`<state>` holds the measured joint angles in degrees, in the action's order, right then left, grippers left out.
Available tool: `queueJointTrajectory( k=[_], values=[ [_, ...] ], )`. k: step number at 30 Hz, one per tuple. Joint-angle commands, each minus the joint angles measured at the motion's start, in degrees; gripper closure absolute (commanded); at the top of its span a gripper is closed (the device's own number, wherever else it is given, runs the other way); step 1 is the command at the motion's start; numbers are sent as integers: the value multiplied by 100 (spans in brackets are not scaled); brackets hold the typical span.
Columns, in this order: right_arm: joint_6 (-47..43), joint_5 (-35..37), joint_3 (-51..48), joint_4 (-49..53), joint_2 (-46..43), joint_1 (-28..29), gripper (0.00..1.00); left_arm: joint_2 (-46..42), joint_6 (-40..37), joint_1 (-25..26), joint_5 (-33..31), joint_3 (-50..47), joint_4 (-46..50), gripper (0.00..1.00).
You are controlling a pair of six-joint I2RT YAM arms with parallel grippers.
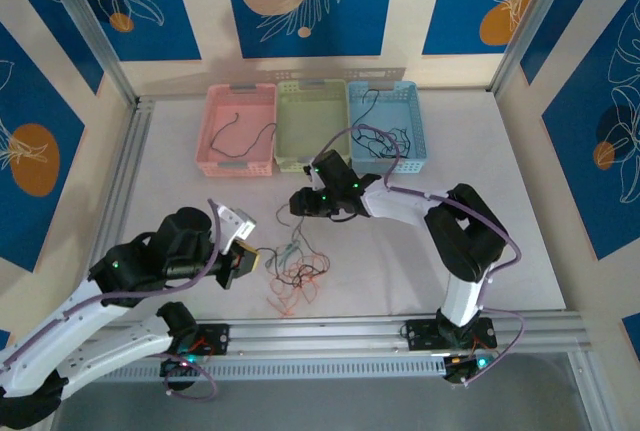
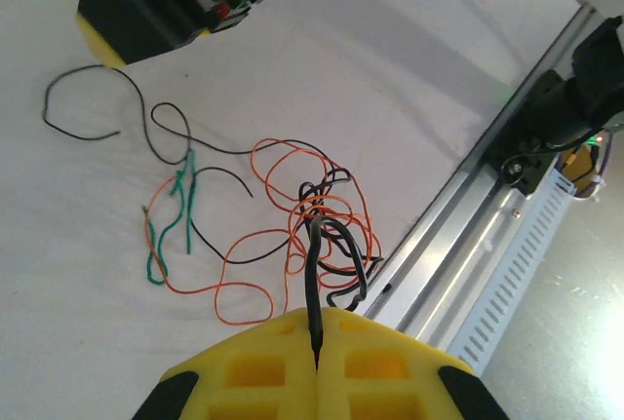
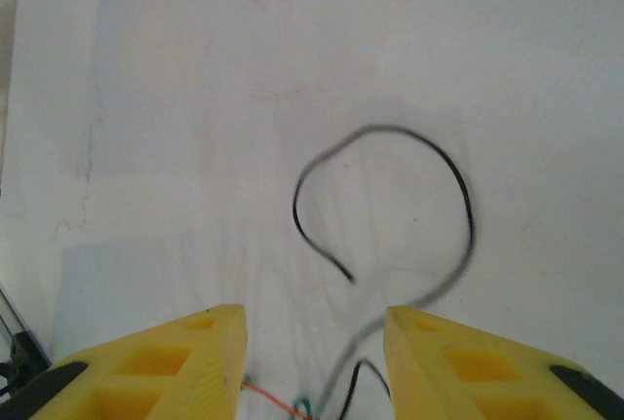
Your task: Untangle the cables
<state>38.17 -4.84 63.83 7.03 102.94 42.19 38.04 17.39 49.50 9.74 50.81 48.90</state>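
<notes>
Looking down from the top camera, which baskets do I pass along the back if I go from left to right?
pink basket → green basket → blue basket

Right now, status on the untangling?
Left gripper shut on black cable. Right gripper open, empty. Other cables tangled together. Nothing in the way.

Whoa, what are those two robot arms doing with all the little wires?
They're sorting out a knot of thin cables on the table. The left gripper is shut on a black cable that leads out of the orange-and-black tangle. The right gripper is open above a loose black wire lying flat on the table. A few cables already lie in the pink basket and the blue basket at the back.
</notes>
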Motion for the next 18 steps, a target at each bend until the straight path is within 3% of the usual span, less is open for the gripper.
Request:
queueJointTrajectory(
  k=[1, 10, 18],
  values=[
    [2, -330, 239, 355, 286, 16, 58, 1, -129, -19, 261, -58, -145, 100],
    [-91, 94, 345, 919, 465, 103, 58, 9, -104, -17, 144, -62, -136, 100],
    [-3, 24, 87, 949, 258, 380, 58, 37, -90, -19, 100, -88, -136, 100]
  ],
)
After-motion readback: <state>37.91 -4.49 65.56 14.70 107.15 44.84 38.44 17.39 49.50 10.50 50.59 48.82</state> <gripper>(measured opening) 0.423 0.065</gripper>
